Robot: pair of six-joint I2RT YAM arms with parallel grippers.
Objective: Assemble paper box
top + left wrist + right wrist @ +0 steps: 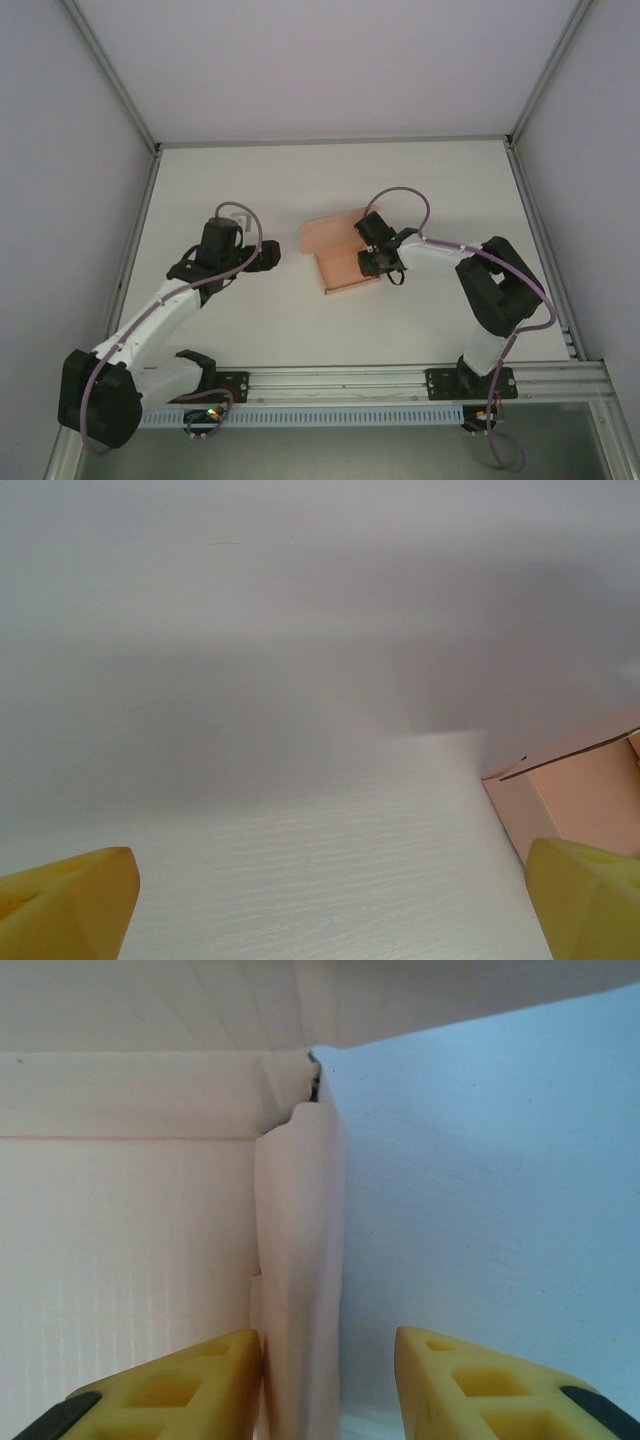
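Observation:
The paper box (340, 258) is salmon-pink card, partly folded, lying at the middle of the table with flaps raised toward the back. My right gripper (372, 250) sits over its right side. In the right wrist view its open jaws straddle an upright folded wall of the box (300, 1260). The left finger (190, 1385) touches that wall and the right finger (470, 1385) stands apart from it. My left gripper (262, 257) hovers left of the box, wide open and holding nothing. The left wrist view has a corner of the box (590, 790) at the right edge.
The white table (250, 320) is boxed in by grey walls on three sides. A metal rail (400, 380) runs along the near edge between the arm bases. A small pale piece is part of the left gripper.

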